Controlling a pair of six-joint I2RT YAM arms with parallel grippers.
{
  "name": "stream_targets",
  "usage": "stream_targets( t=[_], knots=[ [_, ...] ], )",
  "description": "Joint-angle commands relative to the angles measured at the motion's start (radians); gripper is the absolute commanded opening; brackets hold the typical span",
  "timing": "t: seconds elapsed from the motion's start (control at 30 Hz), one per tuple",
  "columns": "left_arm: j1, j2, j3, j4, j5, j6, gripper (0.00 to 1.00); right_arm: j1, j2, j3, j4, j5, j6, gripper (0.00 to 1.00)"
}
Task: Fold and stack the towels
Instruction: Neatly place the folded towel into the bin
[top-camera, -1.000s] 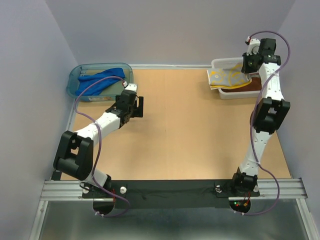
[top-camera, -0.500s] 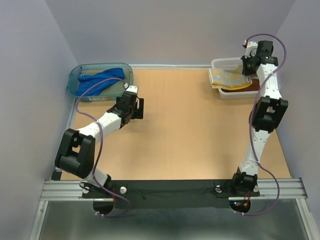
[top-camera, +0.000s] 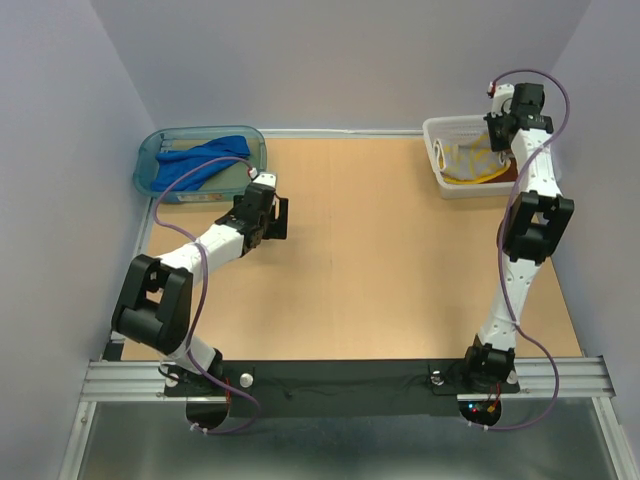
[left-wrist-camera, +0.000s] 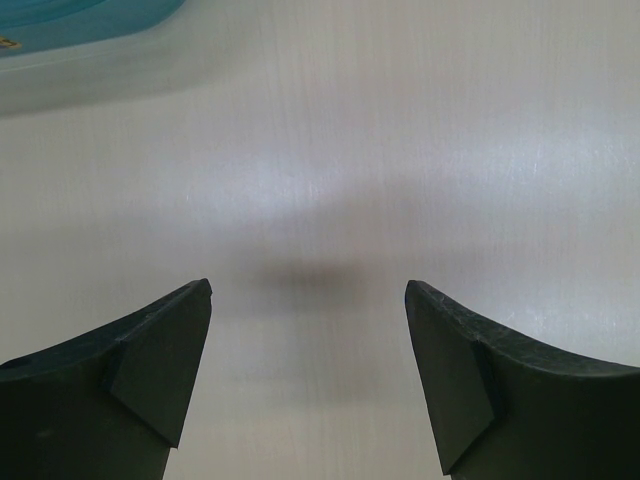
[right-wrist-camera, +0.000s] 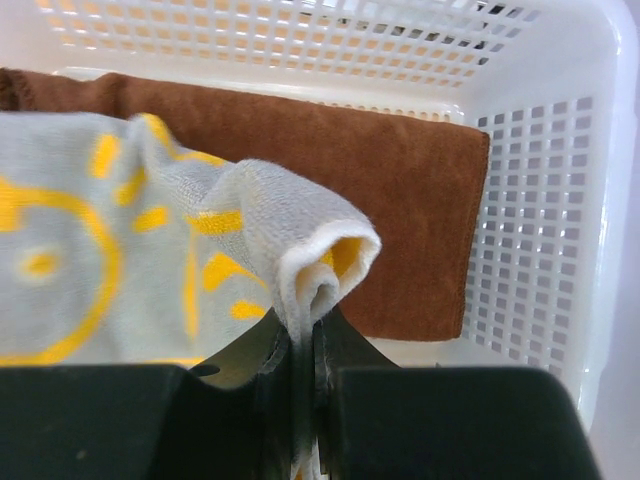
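Right gripper (right-wrist-camera: 305, 340) pinched narrow on a fold of the yellow towel (right-wrist-camera: 130, 270), inside the white basket (right-wrist-camera: 540, 180). The rust-brown towel (right-wrist-camera: 400, 200) lies underneath, mostly covered. Left gripper (left-wrist-camera: 308, 300) spread wide, holding nothing, over bare tabletop (left-wrist-camera: 400, 150). Blue towel (top-camera: 200, 160) bunched in the teal tub (top-camera: 200, 130).

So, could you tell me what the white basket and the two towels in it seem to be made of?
White lattice basket: likely rigid moulded plastic, smooth with square holes. Grey-and-yellow patterned towel: soft looped terry, fuzzy at the fold. Rust-brown towel: probably microfibre, fine matte nap.
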Motion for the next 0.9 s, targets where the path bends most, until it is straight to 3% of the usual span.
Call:
stream_targets(
  t=[0.0,0.23,0.37,0.57,0.6,0.7,0.73,0.87],
  knots=[
    [-0.004,0.003,0.001,0.027,0.001,-0.002,0.89,0.0,0.016,-0.004,0.096,0.058,-0.009,0.01],
    [-0.01,0.012,0.002,0.024,0.001,0.004,0.89,0.0,0.061,-0.05,0.146,0.067,0.014,0.01],
    [-0.015,0.015,0.004,0.024,-0.004,0.004,0.89,-0.001,0.085,-0.078,0.177,0.178,0.028,0.01],
    [-0.018,0.007,0.004,0.024,-0.011,0.004,0.89,-0.001,0.108,-0.09,0.278,0.425,0.1,0.4],
    [-0.02,0.001,0.002,0.026,-0.013,0.002,0.89,-0.001,0.107,-0.082,0.292,0.459,0.132,0.51],
    [-0.018,-0.011,0.004,0.026,-0.011,0.001,0.89,-0.001,0.093,-0.052,0.318,0.611,0.193,0.62],
    [-0.02,-0.028,0.002,0.024,-0.011,-0.001,0.89,-0.001,0.084,-0.036,0.321,0.639,0.23,0.71],
    [-0.017,-0.085,0.039,-0.009,-0.027,-0.018,0.89,0.0,-0.006,-0.079,0.321,0.661,0.323,0.84]
  ],
)
